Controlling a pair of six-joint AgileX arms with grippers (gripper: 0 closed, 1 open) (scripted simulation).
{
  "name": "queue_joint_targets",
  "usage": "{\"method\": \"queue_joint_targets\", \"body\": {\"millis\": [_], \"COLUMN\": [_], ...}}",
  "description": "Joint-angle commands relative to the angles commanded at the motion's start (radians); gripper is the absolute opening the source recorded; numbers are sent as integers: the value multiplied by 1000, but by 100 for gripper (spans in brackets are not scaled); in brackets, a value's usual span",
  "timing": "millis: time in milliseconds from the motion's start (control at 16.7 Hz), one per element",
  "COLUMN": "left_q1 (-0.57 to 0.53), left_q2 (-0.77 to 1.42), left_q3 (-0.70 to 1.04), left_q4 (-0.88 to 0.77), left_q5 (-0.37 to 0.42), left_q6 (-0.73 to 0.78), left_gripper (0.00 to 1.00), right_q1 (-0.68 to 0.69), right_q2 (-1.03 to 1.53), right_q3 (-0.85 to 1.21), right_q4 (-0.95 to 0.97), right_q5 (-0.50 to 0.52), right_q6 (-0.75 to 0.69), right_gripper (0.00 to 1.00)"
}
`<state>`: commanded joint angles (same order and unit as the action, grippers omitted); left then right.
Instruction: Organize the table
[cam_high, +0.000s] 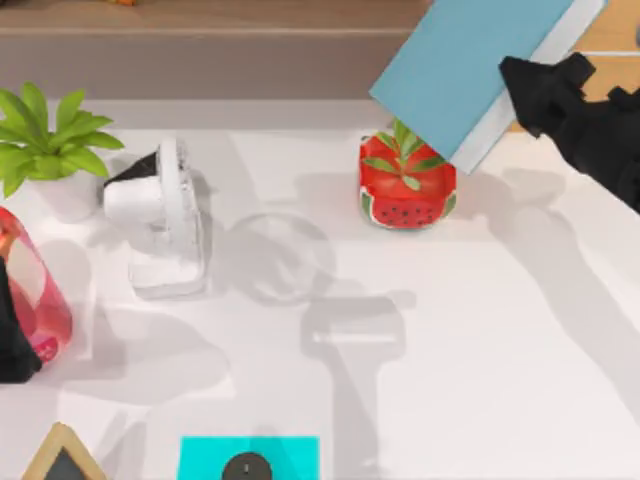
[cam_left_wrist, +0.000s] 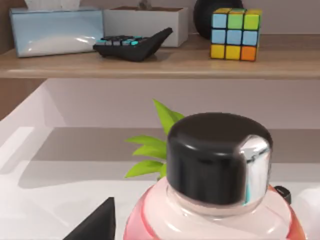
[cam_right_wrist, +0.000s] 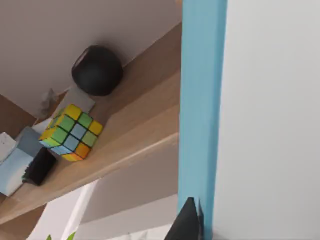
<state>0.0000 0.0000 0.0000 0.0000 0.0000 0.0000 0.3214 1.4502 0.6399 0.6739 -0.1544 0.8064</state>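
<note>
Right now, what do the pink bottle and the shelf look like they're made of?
The pink bottle looks like clear tinted plastic or glass: see-through body, glossy black cap with a bright glint. The shelf looks like matte wood, tan with faint grain.

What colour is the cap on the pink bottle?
Black, glossy; the bottle cap shows best in the left wrist view.

Fan (cam_high: 160, 215) right of potted plant (cam_high: 45, 150)

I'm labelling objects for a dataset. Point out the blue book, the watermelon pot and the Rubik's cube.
blue book (cam_high: 462, 62), top view, on its cover.
watermelon pot (cam_high: 408, 200), top view, on its red side.
Rubik's cube (cam_left_wrist: 235, 34), left wrist view, on its facing side.
</note>
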Motion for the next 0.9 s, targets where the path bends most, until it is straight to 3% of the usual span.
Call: {"method": "queue_joint_targets", "body": {"millis": [540, 900], "left_q1": [0, 0], "left_q2": [0, 0], "left_q3": [0, 0], "left_q4": [0, 0], "left_q5": [0, 0], "left_q6": [0, 0], "left_gripper": [100, 100], "right_q1": [-628, -827], "right_q2": [145, 336], "right_q3": [-2, 179], "right_q4": [-1, 13], "right_q5": [-240, -295], "right_q6": [410, 589], "right_gripper": [0, 0]}}
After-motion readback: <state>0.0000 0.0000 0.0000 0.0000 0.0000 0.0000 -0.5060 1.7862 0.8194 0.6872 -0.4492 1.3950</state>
